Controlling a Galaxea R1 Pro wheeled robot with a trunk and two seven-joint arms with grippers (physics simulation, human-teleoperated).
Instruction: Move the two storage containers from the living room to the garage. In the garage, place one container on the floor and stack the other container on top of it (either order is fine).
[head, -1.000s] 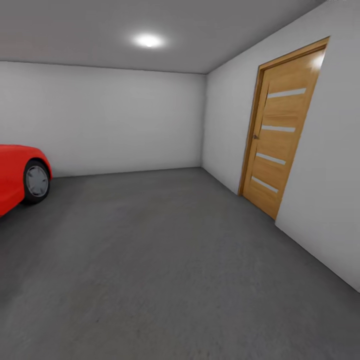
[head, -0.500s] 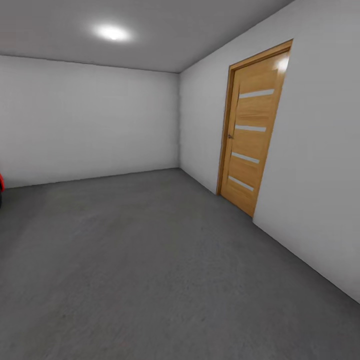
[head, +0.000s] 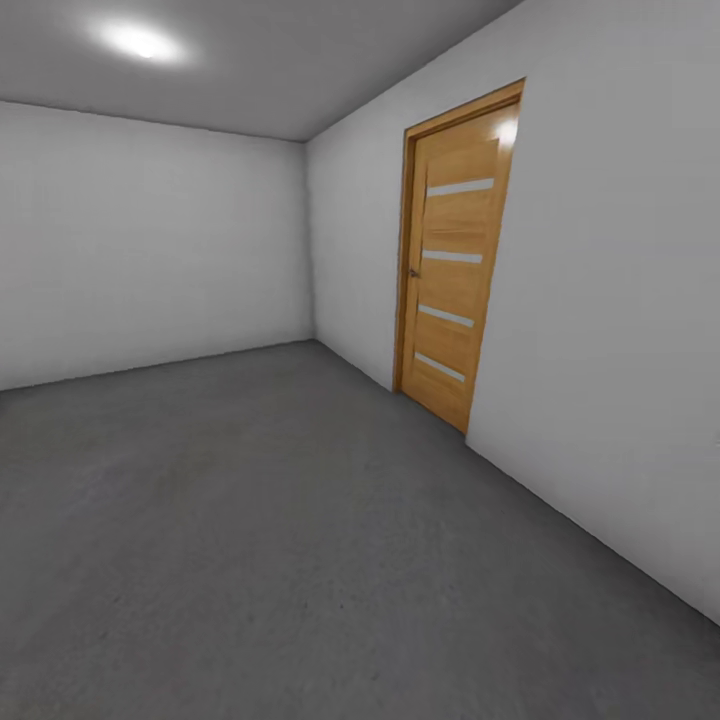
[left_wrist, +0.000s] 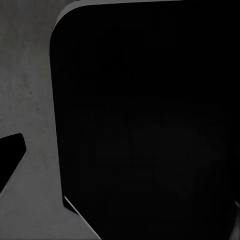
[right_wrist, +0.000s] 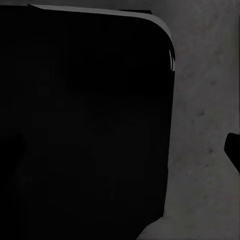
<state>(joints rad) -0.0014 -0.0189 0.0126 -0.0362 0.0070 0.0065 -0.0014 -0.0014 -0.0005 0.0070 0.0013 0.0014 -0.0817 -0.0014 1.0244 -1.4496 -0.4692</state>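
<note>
The head view looks across the garage's dark grey floor (head: 250, 520) to a wooden door (head: 452, 265) in the white wall (head: 610, 300); gripper states cannot be told.

Dark grey floor (head: 270, 520), rough and concrete-like, runs from the near edge of the head view to the base of the white walls (head: 150, 250). Same mottled grey surface shows in both wrist views, beside a large black rounded shape.
</note>
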